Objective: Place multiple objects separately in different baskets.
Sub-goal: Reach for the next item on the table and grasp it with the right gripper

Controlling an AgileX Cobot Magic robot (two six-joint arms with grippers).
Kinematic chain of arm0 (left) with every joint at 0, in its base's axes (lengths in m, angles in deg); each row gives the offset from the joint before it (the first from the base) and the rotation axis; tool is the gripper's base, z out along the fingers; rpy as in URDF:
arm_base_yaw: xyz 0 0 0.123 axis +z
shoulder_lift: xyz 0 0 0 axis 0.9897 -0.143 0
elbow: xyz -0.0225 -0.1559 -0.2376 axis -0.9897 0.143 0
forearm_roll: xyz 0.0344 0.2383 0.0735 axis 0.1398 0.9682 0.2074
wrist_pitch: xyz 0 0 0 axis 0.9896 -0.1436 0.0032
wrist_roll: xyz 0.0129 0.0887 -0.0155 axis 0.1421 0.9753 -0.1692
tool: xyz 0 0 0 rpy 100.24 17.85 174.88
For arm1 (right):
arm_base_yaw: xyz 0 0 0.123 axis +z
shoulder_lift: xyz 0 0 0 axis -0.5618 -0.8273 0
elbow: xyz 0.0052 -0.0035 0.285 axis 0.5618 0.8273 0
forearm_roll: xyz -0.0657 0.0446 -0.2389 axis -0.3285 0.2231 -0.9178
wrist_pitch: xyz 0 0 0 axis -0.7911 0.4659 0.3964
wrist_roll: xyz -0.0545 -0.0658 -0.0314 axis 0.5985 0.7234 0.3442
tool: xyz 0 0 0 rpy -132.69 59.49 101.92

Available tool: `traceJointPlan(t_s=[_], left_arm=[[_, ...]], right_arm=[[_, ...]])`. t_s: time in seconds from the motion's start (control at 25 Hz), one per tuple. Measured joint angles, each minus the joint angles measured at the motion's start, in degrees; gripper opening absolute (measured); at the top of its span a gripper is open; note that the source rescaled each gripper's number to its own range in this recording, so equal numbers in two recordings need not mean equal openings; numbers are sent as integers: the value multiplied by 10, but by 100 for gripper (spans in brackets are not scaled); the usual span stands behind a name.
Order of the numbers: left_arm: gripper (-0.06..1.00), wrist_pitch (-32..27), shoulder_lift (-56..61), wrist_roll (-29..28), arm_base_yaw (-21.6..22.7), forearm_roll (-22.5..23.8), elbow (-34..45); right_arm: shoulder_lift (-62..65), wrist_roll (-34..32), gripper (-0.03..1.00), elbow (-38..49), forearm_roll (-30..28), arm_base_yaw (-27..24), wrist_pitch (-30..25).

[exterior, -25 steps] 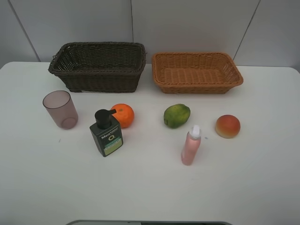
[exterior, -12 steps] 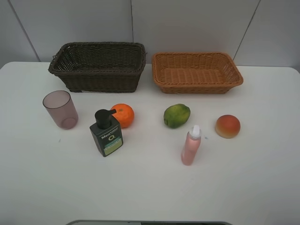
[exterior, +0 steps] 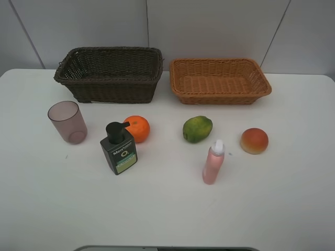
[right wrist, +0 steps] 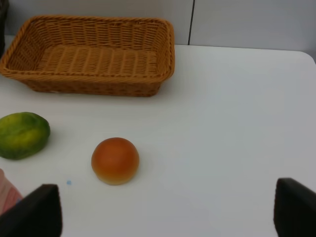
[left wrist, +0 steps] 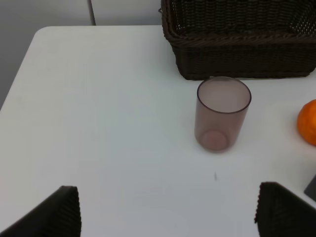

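High view: a white desk [exterior: 167, 209] with rounded corners stands against a grey panel wall [exterior: 209, 26]. Two baskets sit side by side at its far edge, with their long axes along that edge. The dark basket [exterior: 109, 73] is toward the left corner and the tan basket [exterior: 220, 80] toward the right corner. In front of them is a loose row. The cup [exterior: 67, 122] is upright with its mouth up, nearest the left edge. Then come the orange [exterior: 137, 128], the green fruit [exterior: 197, 128] with its long axis roughly along the far edge, and the peach [exterior: 254, 140]. Nearer the front edge, the pump bottle [exterior: 119, 148] stands upright with its nozzle toward the orange just beside it. The spray bottle [exterior: 213, 162] also stands upright.

Left wrist view: the left claw [left wrist: 170, 212] is spread wide over bare desk near the cup, with nothing between its tips. Only the two dark tips show. The dark basket and the orange are cut off.

Right wrist view: the right claw [right wrist: 165, 210] is spread wide and empty, near the peach. The green fruit is partly cut off, and only a pink bit of the spray bottle shows.
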Motion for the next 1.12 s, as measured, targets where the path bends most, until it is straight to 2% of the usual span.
traceJointPlan(t_s=[0.12,0.28,0.48,0.64,0.92,1.0,1.12], left_arm=[[91,0,0,0,0,0,0],[91,0,0,0,0,0,0],[91,0,0,0,0,0,0],[91,0,0,0,0,0,0],[91,0,0,0,0,0,0],[91,0,0,0,0,0,0],[91,0,0,0,0,0,0]], right_arm=[[-9,0,84,0,0,0,0],[-111,0,84,-21,0,0,-1],[-307,0,84,-91,7,0,4],[-475,0,84,-132,19,3,39],[-723,-4,84,-215,31,58,70],[-776,-29,84,-240,31,69,75],[-850,-112,84,-274,23,80,79]])
